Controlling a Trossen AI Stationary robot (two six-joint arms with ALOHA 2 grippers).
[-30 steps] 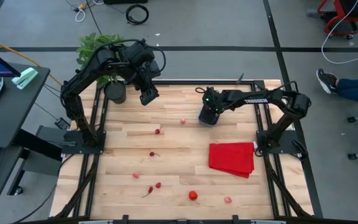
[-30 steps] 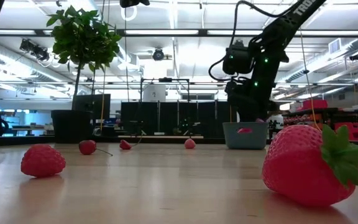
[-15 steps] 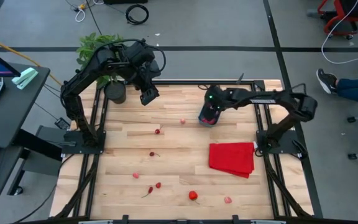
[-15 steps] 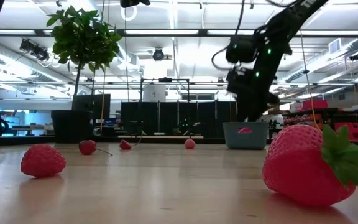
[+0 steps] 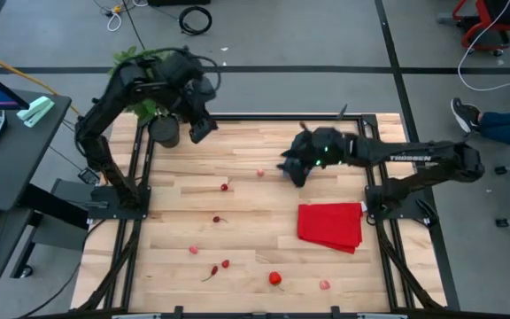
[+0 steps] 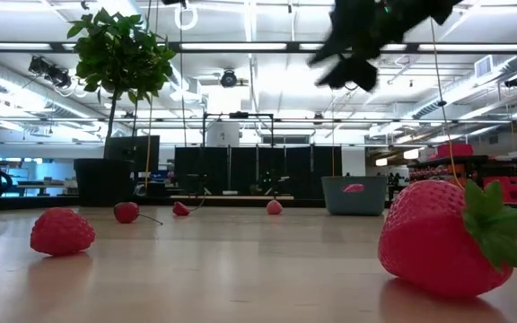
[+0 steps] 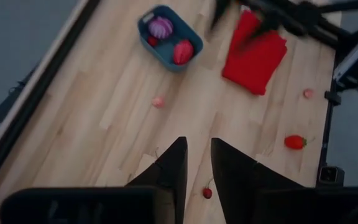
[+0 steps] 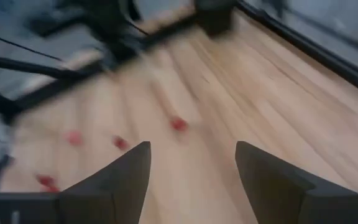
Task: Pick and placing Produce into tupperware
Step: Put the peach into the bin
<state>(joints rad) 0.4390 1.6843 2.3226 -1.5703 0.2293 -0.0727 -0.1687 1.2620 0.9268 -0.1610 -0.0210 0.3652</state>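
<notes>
High view: right tool, fingers apart and empty, had lifted off the tupperware; drop done, more produce waited. Left tool nearly together, empty.

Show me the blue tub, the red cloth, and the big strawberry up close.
blue tub (image 7: 192, 46): left wrist view, bare rim.
red cloth (image 5: 330, 226): high view, middle of the fabric.
big strawberry (image 6: 429, 238): low view, red body.

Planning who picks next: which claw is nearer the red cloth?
Right. The right claw hangs just beyond the far-left corner of the red cloth. The left claw is raised by the plant pot, across the table.
</notes>
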